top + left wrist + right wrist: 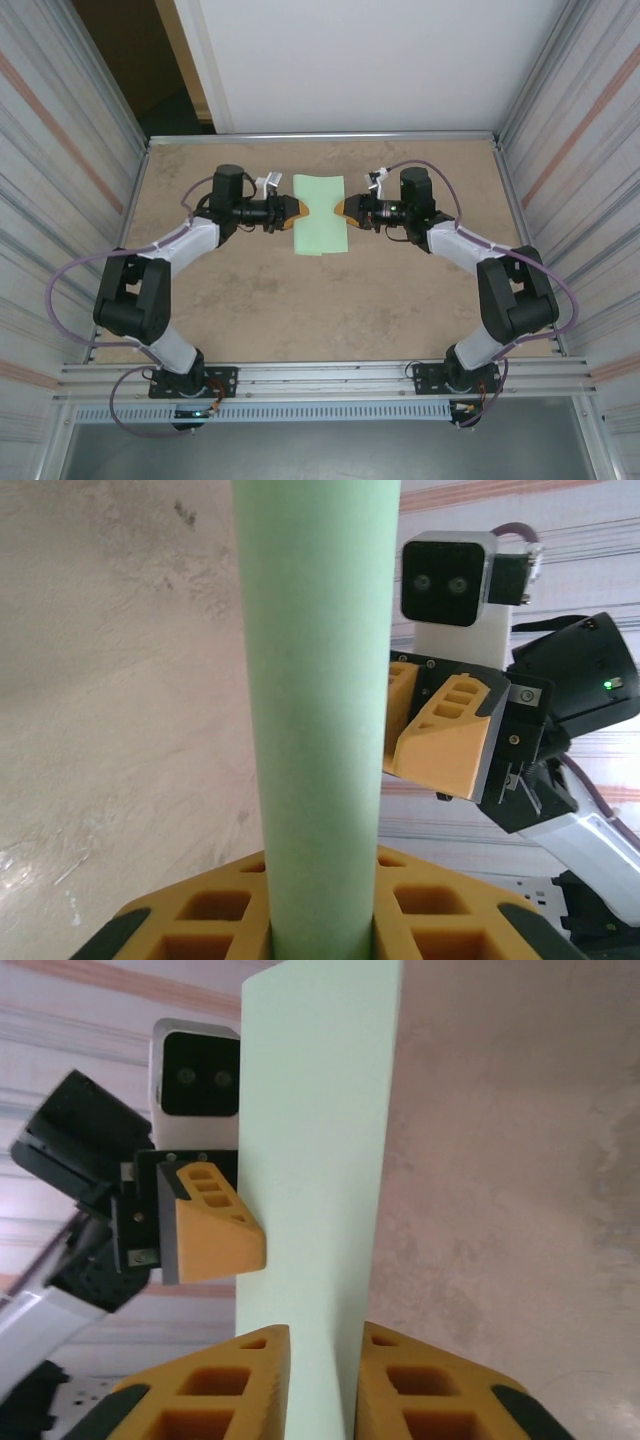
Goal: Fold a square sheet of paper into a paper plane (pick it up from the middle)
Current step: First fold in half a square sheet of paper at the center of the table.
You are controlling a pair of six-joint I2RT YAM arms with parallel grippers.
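The square sheet of paper (320,215), pale mint green, is held between my two grippers above the middle of the table, toward the back. My left gripper (293,210) is shut on its left edge, and in the left wrist view the paper (320,680) rises as a bowed band out of the orange fingers (200,920). From the other side, my right gripper (340,208) is closing on the right edge. In the right wrist view the sheet (315,1110) runs up from between its fingers (240,1380). The paper's edges are nearly straight at both grippers.
The tan tabletop (300,310) is bounded by a metal frame and ribbed side walls (60,150). A white back wall (370,60) stands behind it. Both arm bases sit on the near rail (320,380). Each wrist camera sees the opposite gripper (440,730) (215,1235) close by.
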